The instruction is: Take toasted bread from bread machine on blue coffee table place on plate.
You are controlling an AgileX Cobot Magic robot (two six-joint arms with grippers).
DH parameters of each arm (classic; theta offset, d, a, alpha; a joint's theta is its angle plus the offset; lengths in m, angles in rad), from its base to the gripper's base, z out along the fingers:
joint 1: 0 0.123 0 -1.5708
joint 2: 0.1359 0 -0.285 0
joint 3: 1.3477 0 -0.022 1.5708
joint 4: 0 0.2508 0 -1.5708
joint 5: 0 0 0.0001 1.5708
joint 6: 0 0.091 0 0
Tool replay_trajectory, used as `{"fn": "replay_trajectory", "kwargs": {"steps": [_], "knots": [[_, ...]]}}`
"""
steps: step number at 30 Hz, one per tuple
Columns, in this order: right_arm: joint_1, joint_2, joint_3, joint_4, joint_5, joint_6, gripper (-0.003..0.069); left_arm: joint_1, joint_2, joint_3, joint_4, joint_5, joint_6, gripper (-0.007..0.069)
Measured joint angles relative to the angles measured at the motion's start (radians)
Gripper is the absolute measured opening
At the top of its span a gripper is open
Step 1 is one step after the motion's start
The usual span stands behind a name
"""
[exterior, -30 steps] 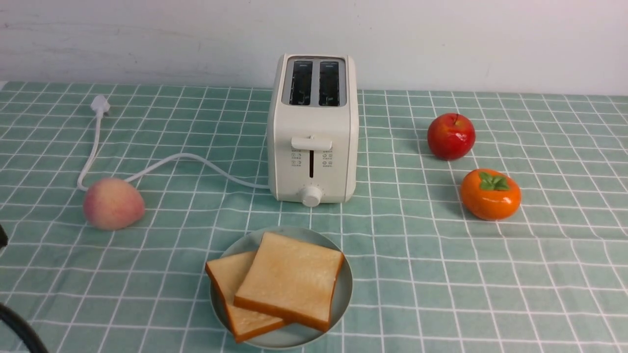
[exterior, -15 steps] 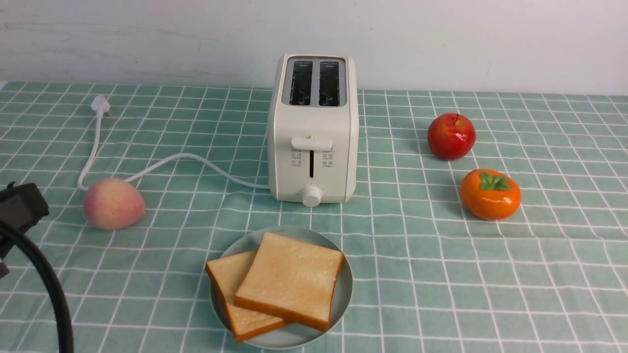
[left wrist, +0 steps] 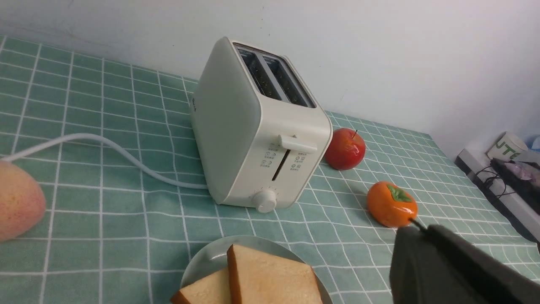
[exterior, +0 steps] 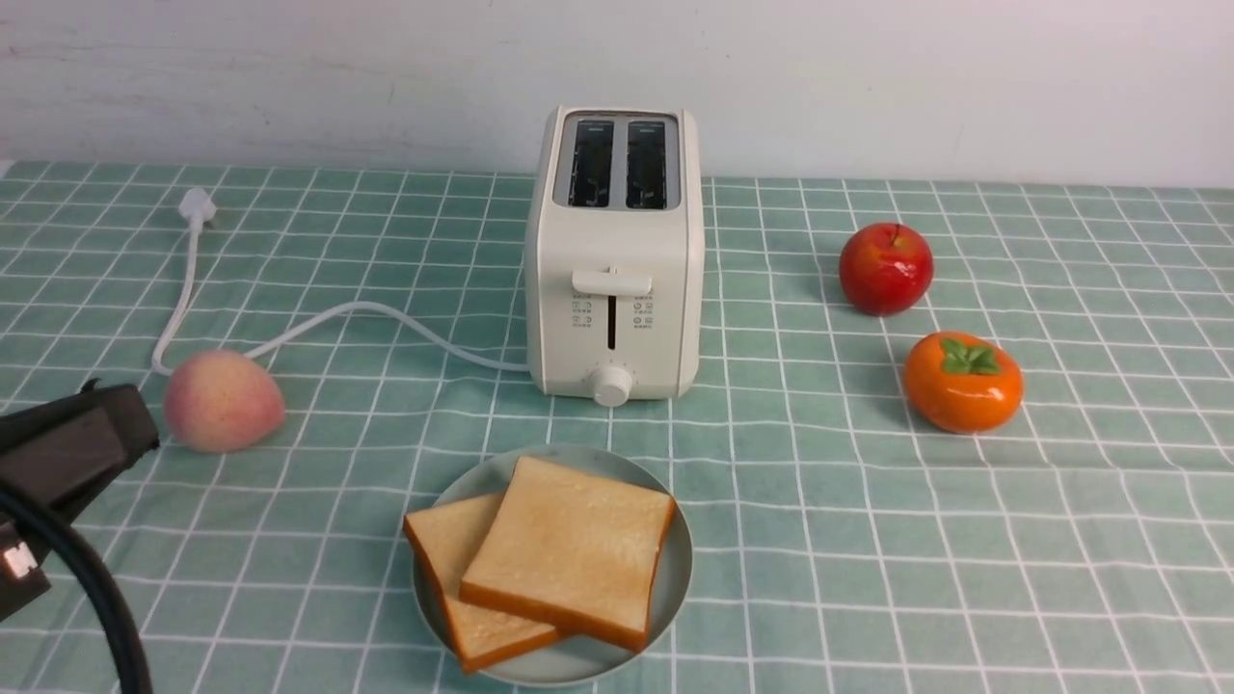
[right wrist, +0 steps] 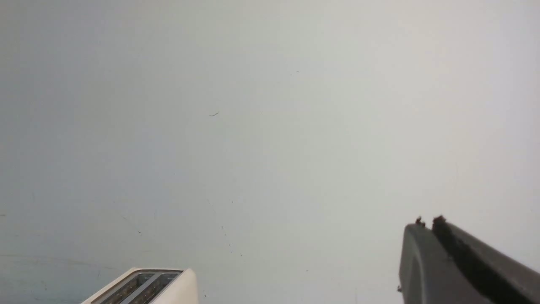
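Table (exterior: pixel 819 598) holds one toaster (exterior: pixel 617 251), two toasts (exterior: pixel 574 545) on one plate (exterior: pixel 675 588); left gripper (left wrist: pixel 425 228) clenched, right gripper (right wrist: pixel 429 221) unclear

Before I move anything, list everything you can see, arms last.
toaster: one, cream-white, far middle
cord with plug: one, white, toaster's left
toast slices: two, golden, overlapping on plate
plate: one, pale blue-green, before toaster
peach: one, pink-yellow, left
apple: one, red, right
persimmon: one, orange, nearer than apple
table cloth: one, green, white grid
wall: one, whitish, behind
left gripper, right gripper: two, dark, empty
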Motion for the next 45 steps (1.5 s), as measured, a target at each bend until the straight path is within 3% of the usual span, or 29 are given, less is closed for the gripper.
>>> {"fn": "replay_trajectory", "kwargs": {"steps": [9,20,24,32,36,45], "knots": [[0.0,0.0,0.0,0.0,-0.001,0.0,0.0036,-0.002,0.0,0.0,-0.003,0.001,0.002,-0.0013],[0.0,0.0,0.001,-0.001,-0.001,0.0,0.0052,-0.091,-0.054,0.0,0.026,-0.089,-0.013,-0.0006],[0.0,0.0,0.001,-0.003,-0.001,0.0,0.0054,-0.093,-0.102,0.002,0.154,-0.094,-0.127,-0.0003],[0.0,0.0,0.002,-0.003,-0.001,0.0,0.0059,-0.096,-0.292,0.199,0.77,-0.078,-0.684,0.0002],[0.0,0.0,0.002,-0.003,-0.001,0.0,0.0064,-0.096,-0.421,0.35,0.986,-0.069,-0.847,0.0003],[0.0,-0.001,0.002,-0.003,-0.001,0.0,0.0071,-0.096,-0.488,0.545,1.033,-0.083,-0.889,0.0011]]}}
